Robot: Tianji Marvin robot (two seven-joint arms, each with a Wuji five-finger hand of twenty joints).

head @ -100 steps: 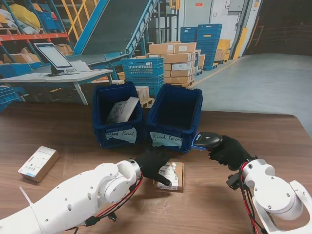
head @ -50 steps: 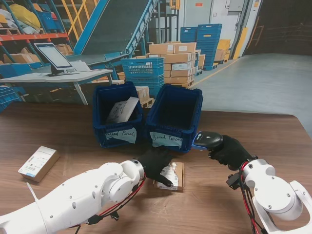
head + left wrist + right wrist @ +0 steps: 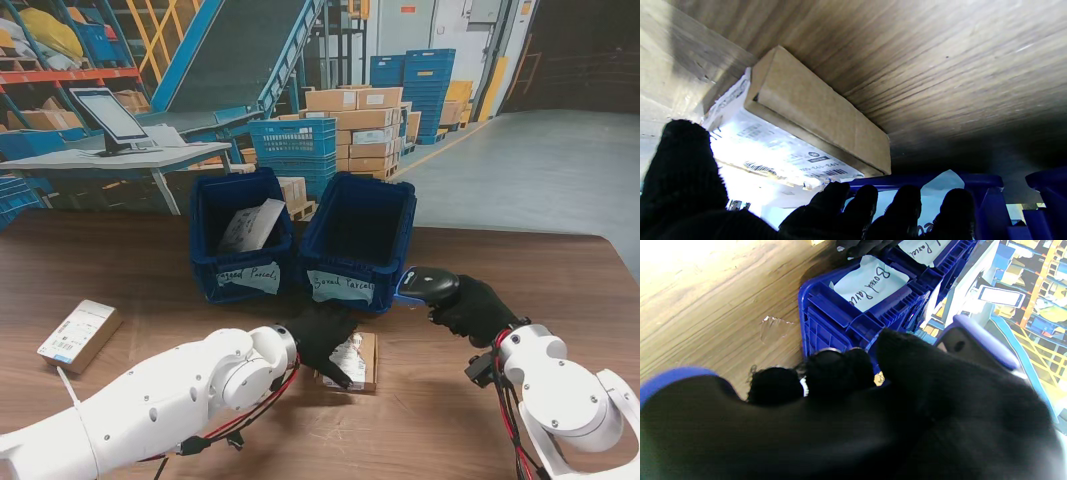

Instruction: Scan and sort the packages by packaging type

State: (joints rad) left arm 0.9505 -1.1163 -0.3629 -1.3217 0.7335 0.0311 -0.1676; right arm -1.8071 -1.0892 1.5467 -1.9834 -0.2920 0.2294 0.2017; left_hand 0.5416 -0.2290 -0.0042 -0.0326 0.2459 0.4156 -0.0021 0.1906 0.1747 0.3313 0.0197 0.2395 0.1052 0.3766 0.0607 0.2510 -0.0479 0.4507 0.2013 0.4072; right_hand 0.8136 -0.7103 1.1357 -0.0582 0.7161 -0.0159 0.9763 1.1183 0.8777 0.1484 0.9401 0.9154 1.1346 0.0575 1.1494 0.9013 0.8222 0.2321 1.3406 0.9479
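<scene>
A small cardboard box with a white label lies on the table in front of the two blue bins. My black-gloved left hand is curled over its left end. In the left wrist view the box sits between thumb and fingers, label toward the palm. My right hand is shut on a dark barcode scanner, whose head points left, just right of the "Boxed Parcels" bin. The "Bagged Parcels" bin holds a white bag.
A second labelled cardboard box lies on the table far to my left. In the right wrist view the boxed-parcels bin stands close beyond my fingers. Behind the table are a desk with a monitor, crates and stacked cartons.
My left hand has closed further over the small box, which has shifted a little under it. The right hand has barely moved the scanner, its head still pointing left.
</scene>
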